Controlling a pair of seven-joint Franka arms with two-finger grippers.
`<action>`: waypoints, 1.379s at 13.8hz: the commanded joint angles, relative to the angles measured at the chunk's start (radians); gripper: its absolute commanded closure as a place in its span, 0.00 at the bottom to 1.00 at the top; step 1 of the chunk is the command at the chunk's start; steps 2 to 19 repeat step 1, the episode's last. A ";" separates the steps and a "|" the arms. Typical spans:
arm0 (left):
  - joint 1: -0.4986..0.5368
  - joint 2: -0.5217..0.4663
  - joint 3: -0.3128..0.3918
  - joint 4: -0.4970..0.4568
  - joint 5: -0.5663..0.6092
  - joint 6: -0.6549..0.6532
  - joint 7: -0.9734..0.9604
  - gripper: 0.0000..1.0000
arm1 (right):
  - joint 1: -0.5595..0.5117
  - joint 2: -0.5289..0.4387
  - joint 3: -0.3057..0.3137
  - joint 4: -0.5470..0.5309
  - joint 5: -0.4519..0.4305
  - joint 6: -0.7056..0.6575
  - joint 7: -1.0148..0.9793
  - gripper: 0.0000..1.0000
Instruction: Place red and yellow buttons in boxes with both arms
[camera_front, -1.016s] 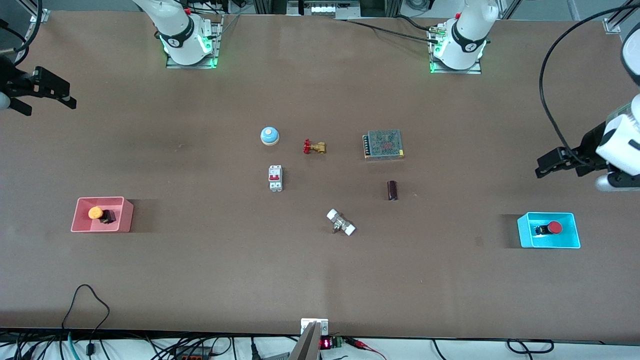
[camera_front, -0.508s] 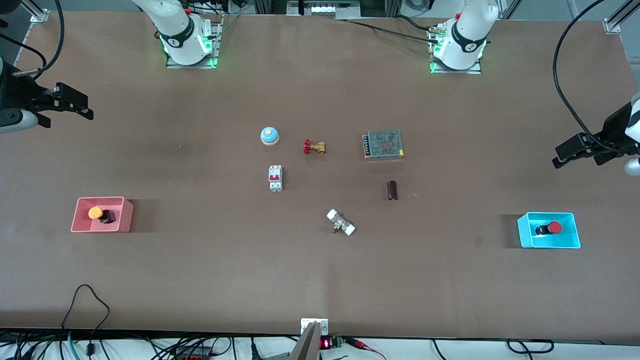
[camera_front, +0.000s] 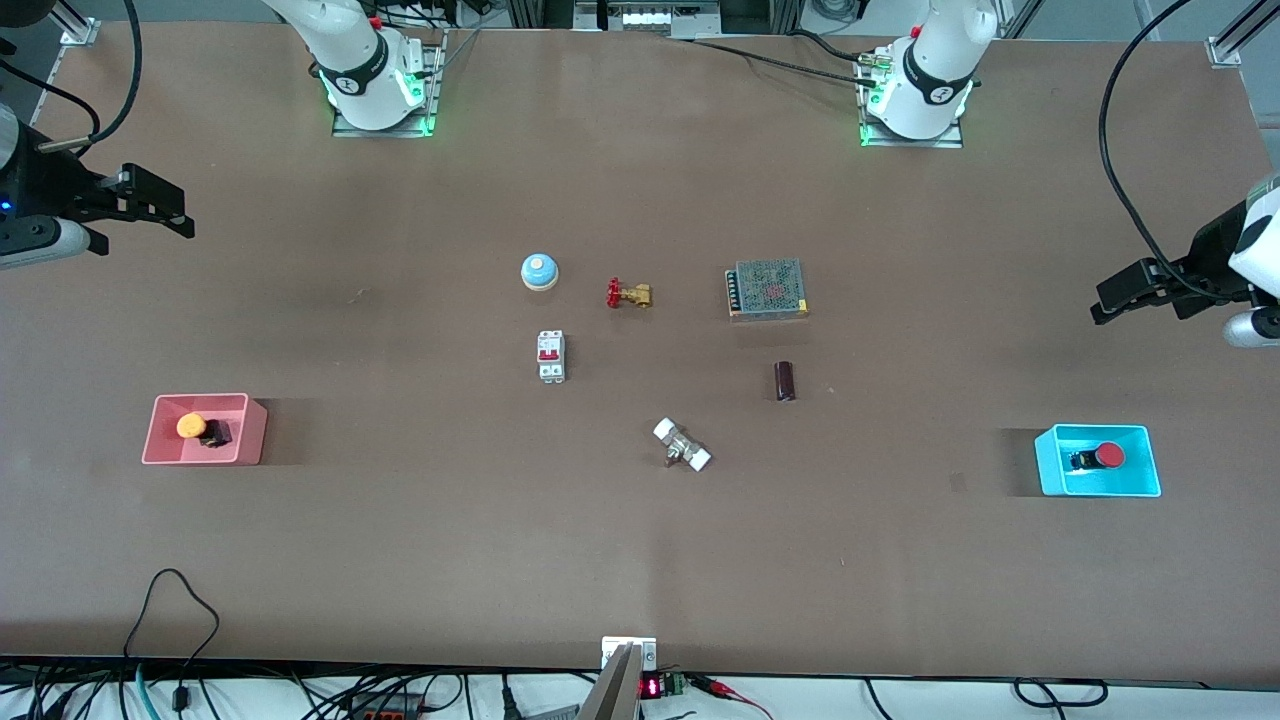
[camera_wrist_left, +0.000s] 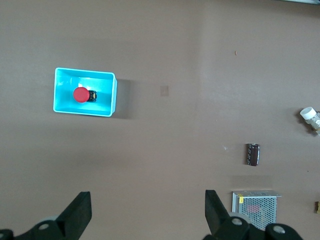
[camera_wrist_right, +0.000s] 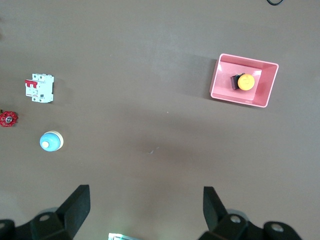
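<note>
The orange-yellow button (camera_front: 191, 427) lies in the pink-red box (camera_front: 252, 432) toward the right arm's end of the table; both show in the right wrist view, button (camera_wrist_right: 245, 82) and box (camera_wrist_right: 219, 84). The red button (camera_front: 1108, 456) lies in the cyan-blue box (camera_front: 1046, 468) toward the left arm's end; both show in the left wrist view, button (camera_wrist_left: 79, 94) and box (camera_wrist_left: 113, 95). My right gripper (camera_front: 160, 208) is open and empty, up over bare table. My left gripper (camera_front: 1122, 296) is open and empty, up over bare table. Open jaws show in both wrist views, left (camera_wrist_left: 148, 210) and right (camera_wrist_right: 146, 207).
In the table's middle lie a blue dome (camera_front: 539, 271), a red-handled brass valve (camera_front: 628, 294), a mesh-covered power supply (camera_front: 767, 289), a white circuit breaker (camera_front: 551, 356), a dark cylinder (camera_front: 785, 381) and a white-capped fitting (camera_front: 682, 445).
The right gripper has moved a little toward the table's middle. The left gripper has risen and shifted away from the cyan-blue box. Both buttons stay in their boxes.
</note>
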 joint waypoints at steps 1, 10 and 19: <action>0.002 -0.015 -0.006 0.008 0.015 -0.026 -0.010 0.00 | 0.006 -0.007 -0.011 0.005 -0.014 -0.013 0.010 0.00; 0.002 -0.015 -0.006 0.008 0.015 -0.026 -0.010 0.00 | 0.006 -0.007 -0.011 0.005 -0.014 -0.013 0.010 0.00; 0.002 -0.015 -0.006 0.008 0.015 -0.026 -0.010 0.00 | 0.006 -0.007 -0.011 0.005 -0.014 -0.013 0.010 0.00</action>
